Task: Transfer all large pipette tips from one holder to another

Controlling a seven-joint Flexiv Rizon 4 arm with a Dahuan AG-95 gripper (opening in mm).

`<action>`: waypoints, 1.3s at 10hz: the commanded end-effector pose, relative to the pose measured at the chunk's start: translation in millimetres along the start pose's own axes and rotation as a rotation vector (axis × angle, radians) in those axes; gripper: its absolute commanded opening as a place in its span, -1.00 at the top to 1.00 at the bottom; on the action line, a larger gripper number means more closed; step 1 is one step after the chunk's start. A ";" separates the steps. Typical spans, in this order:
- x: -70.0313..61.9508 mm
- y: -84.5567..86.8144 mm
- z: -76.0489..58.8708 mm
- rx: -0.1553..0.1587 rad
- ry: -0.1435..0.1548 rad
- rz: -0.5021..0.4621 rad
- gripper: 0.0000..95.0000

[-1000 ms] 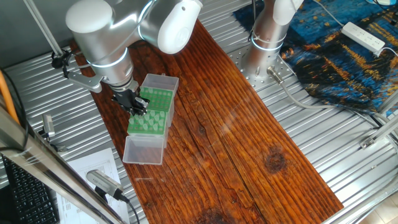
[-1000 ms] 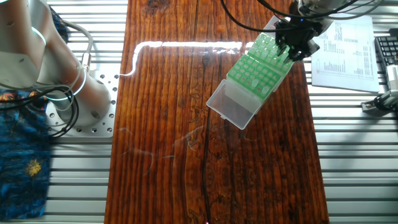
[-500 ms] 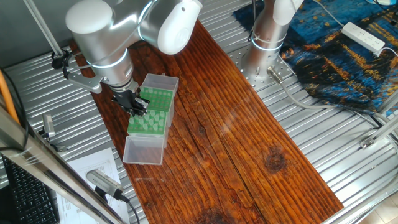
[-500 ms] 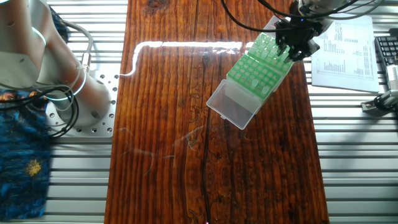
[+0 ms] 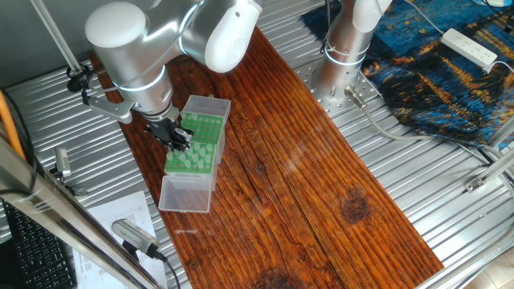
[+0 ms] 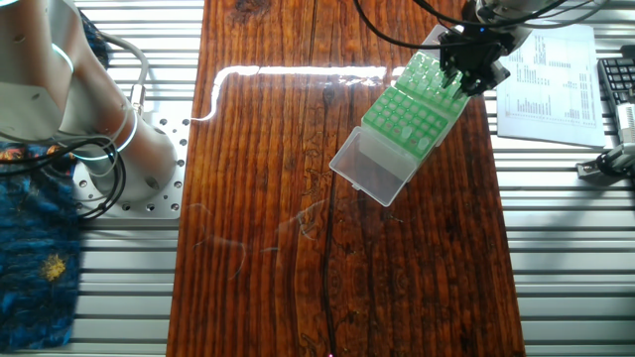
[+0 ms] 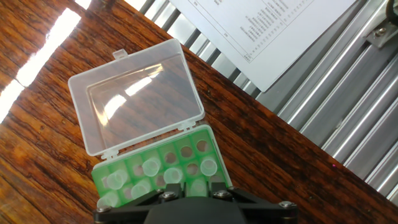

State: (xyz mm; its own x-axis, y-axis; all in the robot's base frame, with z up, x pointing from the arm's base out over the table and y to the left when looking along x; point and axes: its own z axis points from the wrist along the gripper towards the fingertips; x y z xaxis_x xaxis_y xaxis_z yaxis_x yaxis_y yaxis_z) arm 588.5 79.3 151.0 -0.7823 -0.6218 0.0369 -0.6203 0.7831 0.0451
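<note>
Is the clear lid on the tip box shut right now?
No, the clear lid lies hinged open flat on the table beside the green rack.

Bright overhead light; white glare streak on wood table (image 6: 298, 71); focus sharp.

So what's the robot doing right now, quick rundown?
Hand low over the green rack, grip hidden. Large pipette tips standing in rack. Clear lid open flat. Nothing blocking.
</note>
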 end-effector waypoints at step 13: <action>1.2 1.8 -8.4 0.008 0.010 0.004 1.00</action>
State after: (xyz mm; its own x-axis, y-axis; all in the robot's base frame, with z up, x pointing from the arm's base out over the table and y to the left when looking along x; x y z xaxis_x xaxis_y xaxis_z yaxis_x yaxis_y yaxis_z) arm 586.8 79.7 160.7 -0.7839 -0.6191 0.0470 -0.6180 0.7853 0.0369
